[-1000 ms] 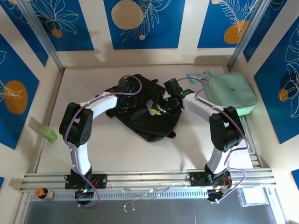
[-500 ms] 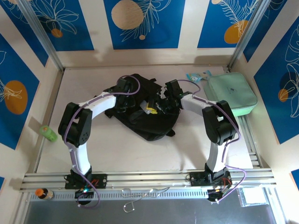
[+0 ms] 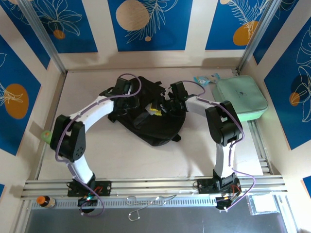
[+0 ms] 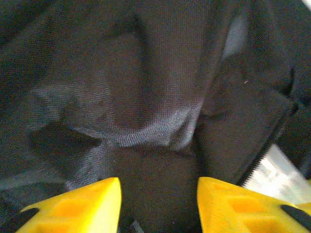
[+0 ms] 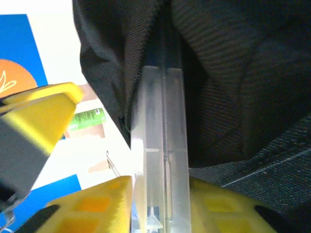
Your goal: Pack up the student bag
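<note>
Overhead, found the student bag (image 3: pixel 158 127) at mid-frame on the surface (image 3: pixel 97 145); held left hand (image 4: pixel 158 190) spread above its black fabric; pinched a clear plastic strip (image 5: pixel 163 121) with right hand (image 5: pixel 160 188).

No text, label or number is legible on anything here.
</note>
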Controlling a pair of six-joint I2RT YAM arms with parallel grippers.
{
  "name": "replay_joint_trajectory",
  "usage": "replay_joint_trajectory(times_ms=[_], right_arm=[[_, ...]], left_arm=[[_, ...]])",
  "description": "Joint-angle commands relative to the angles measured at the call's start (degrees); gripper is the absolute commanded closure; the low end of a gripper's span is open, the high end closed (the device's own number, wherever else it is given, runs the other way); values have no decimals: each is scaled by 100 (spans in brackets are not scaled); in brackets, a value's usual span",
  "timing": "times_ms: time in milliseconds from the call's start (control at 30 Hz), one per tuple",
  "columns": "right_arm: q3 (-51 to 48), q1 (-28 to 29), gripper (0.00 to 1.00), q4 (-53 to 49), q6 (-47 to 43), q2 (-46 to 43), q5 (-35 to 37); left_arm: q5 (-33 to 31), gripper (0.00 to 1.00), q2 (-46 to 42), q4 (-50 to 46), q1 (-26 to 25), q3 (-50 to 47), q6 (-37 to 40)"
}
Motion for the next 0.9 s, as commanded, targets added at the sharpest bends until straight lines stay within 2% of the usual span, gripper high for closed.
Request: replay_joint_trajectory(times_ms=[0,133,267,333,433,533,867], right_arm=[[-41,-88,54,-414,-435,-428,215],[-437,-211,45,-792,-719,-958,402],[-693,-193,46,-897,-805,-1262,299],[-680,-139,50,-915,-777,-1275,300],[-538,-44,58,-983,-733,-1158,447],[-356,18,65,-1012,-681,-977,529],[369,221,85,-917,-526,-257,692]], left_arm=[[-74,48,-427,-172,166,-219,34],[-77,38,-826,-9,340,-563,-93],[-16,29,-1245,347,503,-999,-254],[41,23,-1412,551,582,-1192,-330],[82,9,-1631,825,684,-1470,-413],[125,1,-1817,961,756,-1645,-403],[258,0,-2054,1058,858,-1960,-439]])
